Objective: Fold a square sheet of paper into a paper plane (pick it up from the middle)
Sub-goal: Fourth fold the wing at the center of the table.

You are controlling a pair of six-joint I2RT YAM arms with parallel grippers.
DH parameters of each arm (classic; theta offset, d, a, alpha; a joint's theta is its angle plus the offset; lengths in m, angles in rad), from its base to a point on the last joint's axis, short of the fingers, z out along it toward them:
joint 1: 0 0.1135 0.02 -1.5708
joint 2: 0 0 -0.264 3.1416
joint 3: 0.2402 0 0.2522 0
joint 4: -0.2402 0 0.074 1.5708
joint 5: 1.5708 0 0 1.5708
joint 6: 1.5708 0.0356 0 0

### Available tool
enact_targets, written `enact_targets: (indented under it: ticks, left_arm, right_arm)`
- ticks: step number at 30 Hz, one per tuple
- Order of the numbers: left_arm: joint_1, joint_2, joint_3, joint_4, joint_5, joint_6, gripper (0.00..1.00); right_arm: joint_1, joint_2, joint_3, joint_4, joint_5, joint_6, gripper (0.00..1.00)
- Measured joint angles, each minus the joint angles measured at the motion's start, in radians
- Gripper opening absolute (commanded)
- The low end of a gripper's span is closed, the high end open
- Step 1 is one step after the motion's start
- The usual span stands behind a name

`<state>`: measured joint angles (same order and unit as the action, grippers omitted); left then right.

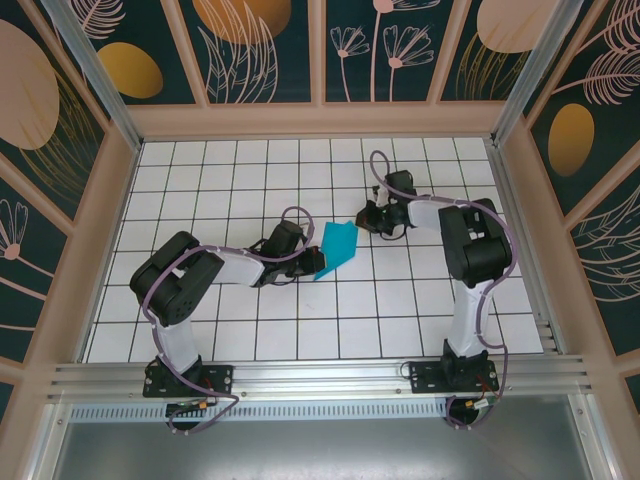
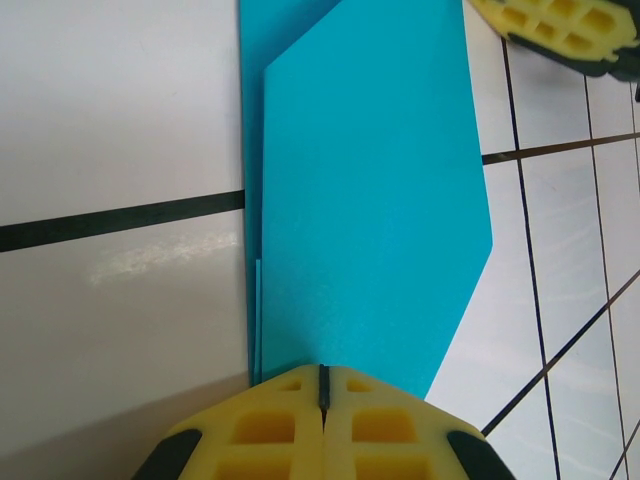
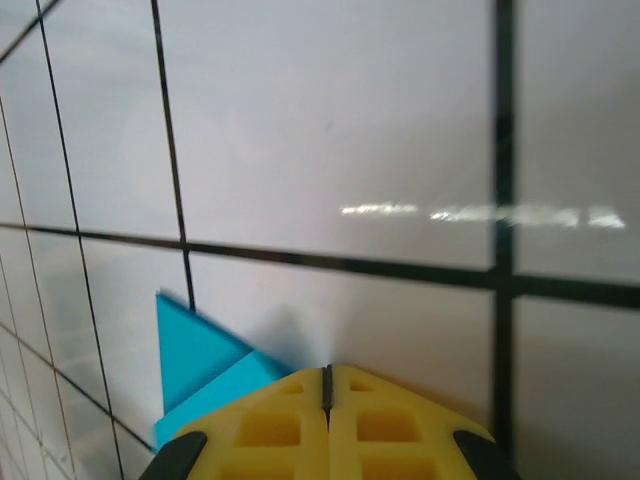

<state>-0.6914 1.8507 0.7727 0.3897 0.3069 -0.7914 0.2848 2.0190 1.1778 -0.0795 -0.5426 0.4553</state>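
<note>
On gridded tabletop (image 1: 200,190), near centre: folded teal paper (image 1: 337,248), layered, angled to a point on one side. Pressed down at its near edge by left gripper (image 2: 322,388), fingers shut on top of the sheet. Just beside far corner: right gripper (image 1: 362,222), fingers closed together, no gap. Cannot tell whether pinching any paper. Teal corner peeking out beside them in right wrist view.
</note>
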Motion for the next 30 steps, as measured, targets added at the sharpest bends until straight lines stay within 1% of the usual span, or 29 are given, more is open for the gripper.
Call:
enact_targets:
  ticks: [4,11,16,20,24,25,26,28,30]
  left_arm:
    - [0.0,0.0,-0.002,0.005,0.0,0.0,0.0]
    - [0.0,0.0,-0.002,0.008,0.0,0.0,0.0]
    - [0.0,0.0,-0.002,0.008,0.002,0.0,0.0]
    - [0.003,0.0,-0.003,0.009,0.003,0.001,0.0]
    - [0.003,-0.004,-0.003,0.01,0.003,0.007,0.0]
    - [0.003,-0.006,-0.003,0.008,0.003,0.014,0.01]
    - [0.003,-0.009,-0.003,0.005,0.004,0.024,0.06]
    - [0.003,-0.02,-0.003,-0.01,0.008,0.04,0.12]
    - [0.003,-0.036,-0.003,-0.014,0.02,0.057,0.14]
  right_arm:
    - [0.012,-0.021,-0.026,0.041,0.0,0.008,0.06]
    - [0.124,-0.151,-0.163,0.089,-0.021,0.033,0.06]
    - [0.182,-0.126,-0.174,0.09,-0.06,0.03,0.06]
    - [0.184,-0.066,-0.146,0.072,-0.085,0.022,0.06]
    - [0.182,-0.049,-0.114,0.035,-0.09,0.013,0.06]
    - [0.182,-0.047,-0.11,0.028,-0.09,0.01,0.06]
    - [0.182,-0.045,-0.105,0.019,-0.09,0.004,0.06]
    - [0.181,-0.041,-0.098,0.007,-0.091,-0.005,0.06]
    - [0.181,-0.039,-0.095,0.001,-0.092,-0.01,0.06]
